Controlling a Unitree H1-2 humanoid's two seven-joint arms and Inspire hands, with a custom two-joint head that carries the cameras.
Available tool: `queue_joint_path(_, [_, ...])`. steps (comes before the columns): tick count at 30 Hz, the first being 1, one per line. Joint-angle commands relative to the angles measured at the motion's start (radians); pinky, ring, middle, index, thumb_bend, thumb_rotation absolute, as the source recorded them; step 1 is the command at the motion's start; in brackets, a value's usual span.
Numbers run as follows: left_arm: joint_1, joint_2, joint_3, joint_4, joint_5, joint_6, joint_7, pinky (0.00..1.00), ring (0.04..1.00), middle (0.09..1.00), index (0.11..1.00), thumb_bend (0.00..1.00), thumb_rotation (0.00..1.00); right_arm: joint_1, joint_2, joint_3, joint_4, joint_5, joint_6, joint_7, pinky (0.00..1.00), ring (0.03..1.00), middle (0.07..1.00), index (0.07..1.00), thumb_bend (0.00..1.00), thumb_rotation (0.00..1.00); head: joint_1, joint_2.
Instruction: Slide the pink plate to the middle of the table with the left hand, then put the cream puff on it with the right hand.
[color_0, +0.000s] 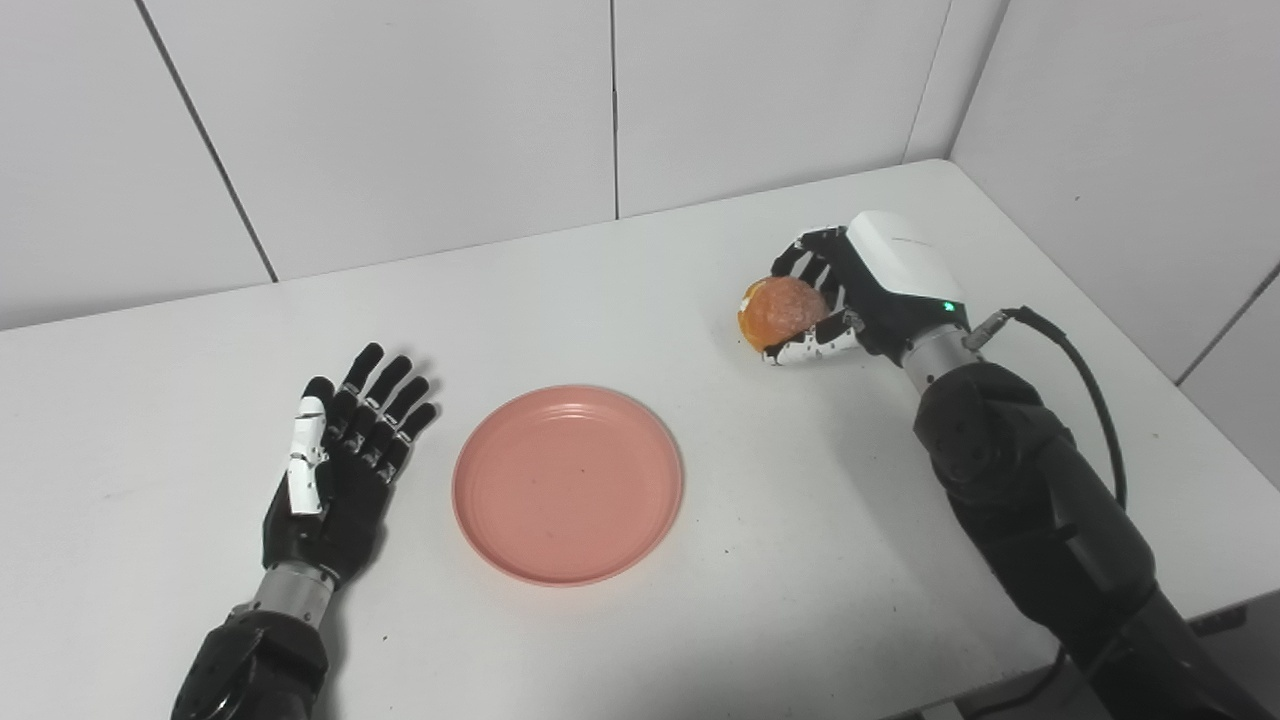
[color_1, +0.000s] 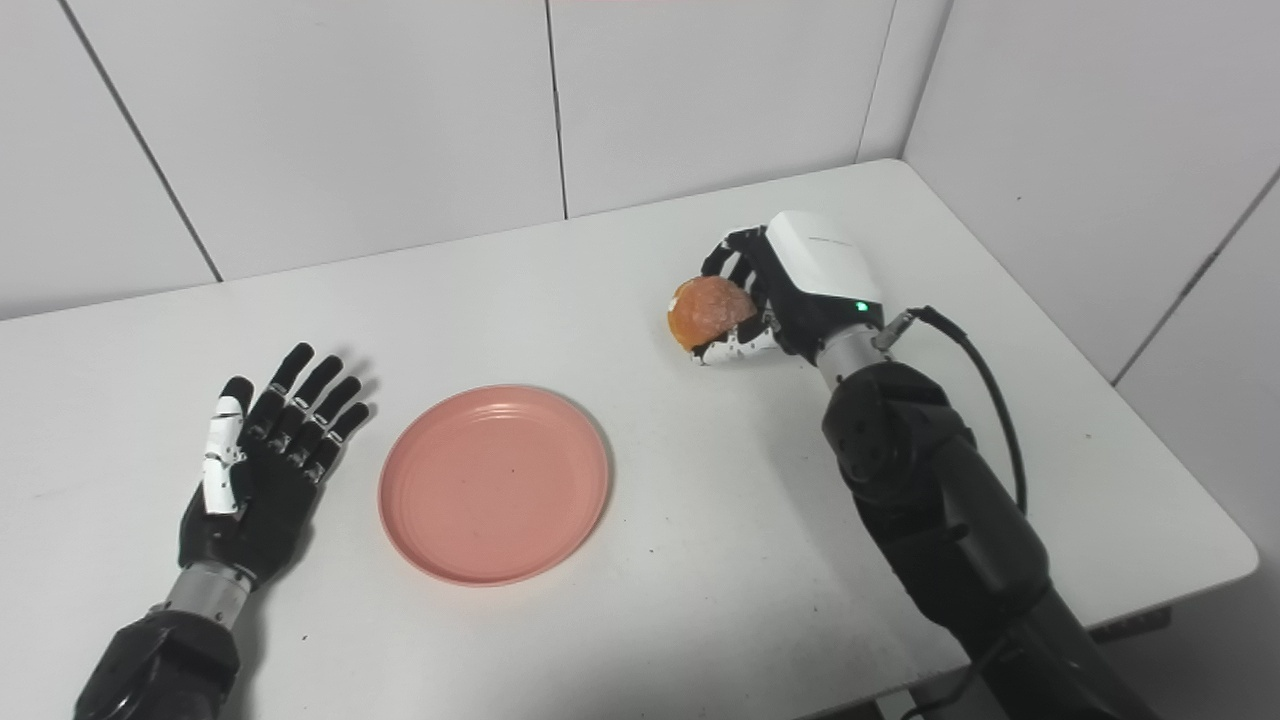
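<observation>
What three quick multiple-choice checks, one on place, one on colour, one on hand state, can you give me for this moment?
1. Where is the round orange-brown cream puff?
A. On the plate
B. In the right hand, over the table right of the plate
C. Beside the left hand

2. What colour is the round shallow plate?
A. Pink
B. Blue
C. White

3. How is the black left hand?
A. Shut on the plate's rim
B. Closed in a fist
C. Open, fingers spread, apart from the plate

Key:
1 B: the right hand has its fingers wrapped round the puff, and the plate is bare.
2 A: it shows pink against the white table.
3 C: a strip of table shows between the hand and the plate's rim.
</observation>
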Motion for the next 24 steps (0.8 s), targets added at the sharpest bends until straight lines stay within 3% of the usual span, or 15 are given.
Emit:
queue_joint_path(1, [0.044,-0.013,-0.016,0.011,0.036,0.064,0.045,0.92,0.914,0.927,0.928,0.42,1.00,-0.053,-0.001,0.005,-0.040,-0.018,-0.018,0.000,0.31,0.395,0.437,0.541,0.52,0.00,0.045,0.006])
queue_joint_path(8, [0.052,-0.039,-0.040,-0.012,0.058,0.074,0.080,0.91,0.907,0.916,0.915,0.42,1.00,-0.087,0.042,0.059,-0.053,-0.016,-0.047,0.025,0.32,0.405,0.440,0.540,0.52,0.00,0.132,0.011])
queue_joint_path(13, [0.056,-0.066,-0.054,-0.036,0.075,0.092,0.116,0.90,0.905,0.917,0.918,0.41,1.00,-0.107,0.083,0.096,0.003,0.016,-0.122,0.004,0.32,0.404,0.441,0.533,0.52,0.00,0.215,0.024])
queue_joint_path(24, [0.058,-0.112,-0.083,-0.064,0.114,0.105,0.159,0.90,0.908,0.922,0.924,0.41,1.00,-0.115,0.145,0.160,0.022,0.004,-0.144,0.017,0.30,0.381,0.436,0.541,0.52,0.00,0.337,0.054])
